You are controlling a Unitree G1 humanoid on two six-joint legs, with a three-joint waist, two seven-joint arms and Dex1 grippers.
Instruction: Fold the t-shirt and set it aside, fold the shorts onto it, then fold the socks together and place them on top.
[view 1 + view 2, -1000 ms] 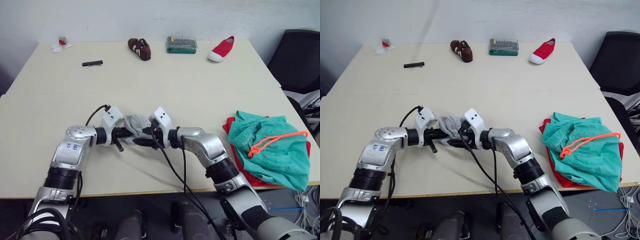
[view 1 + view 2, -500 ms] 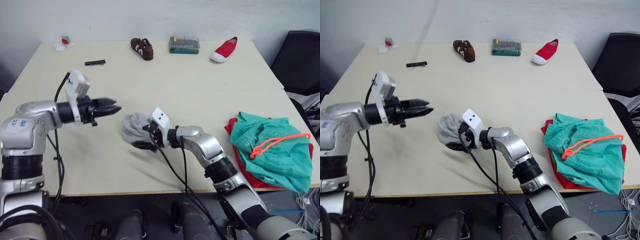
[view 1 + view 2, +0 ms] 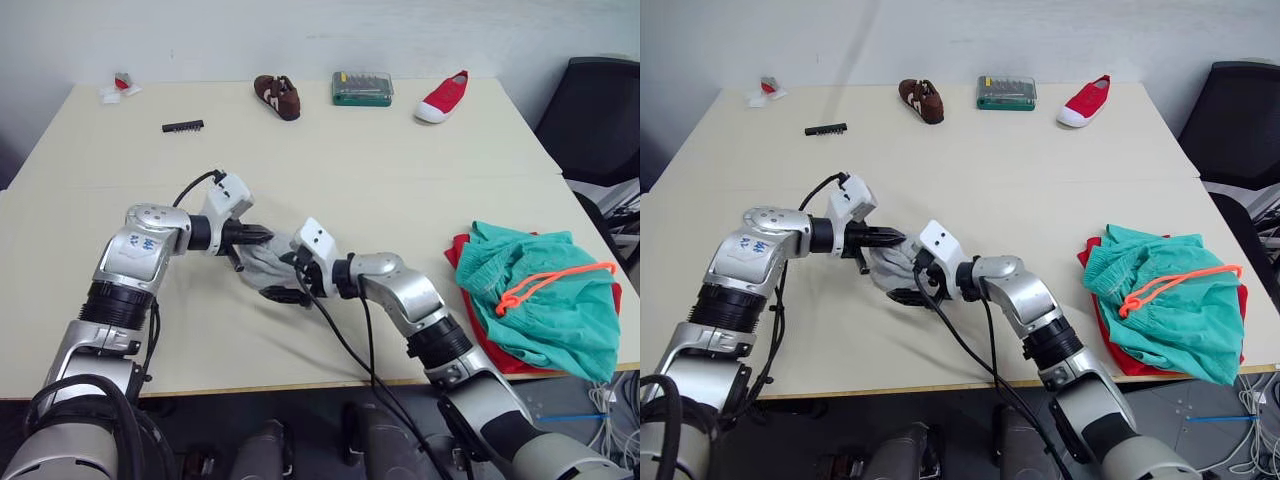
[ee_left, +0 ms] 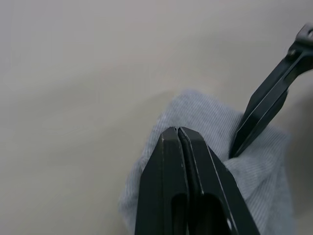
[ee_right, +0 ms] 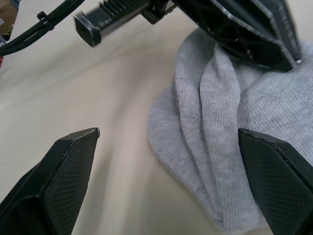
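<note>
The grey socks (image 3: 259, 268) lie bunched together on the table's near middle. My left gripper (image 3: 264, 237) is shut, with its tips against the socks' far edge and no cloth visibly between the fingers (image 4: 177, 147). From the other side, my right gripper (image 3: 286, 278) stands open with its two fingers (image 5: 54, 186) straddling the socks (image 5: 220, 147). At the table's right edge the teal shorts (image 3: 545, 290), with their orange drawstring, rest on the red t-shirt (image 3: 500, 355), which peeks out from underneath.
Along the table's far edge sit a brown shoe (image 3: 278, 97), a green case (image 3: 363, 89) and a red shoe (image 3: 443, 97). A black strip (image 3: 184, 126) and a small item (image 3: 118, 88) lie far left. A black chair (image 3: 600, 120) stands to the right.
Half a second ago my left arm had swung out to the left, away from the socks; it has now come back, shut, to the socks. My right gripper has stayed at the socks.
</note>
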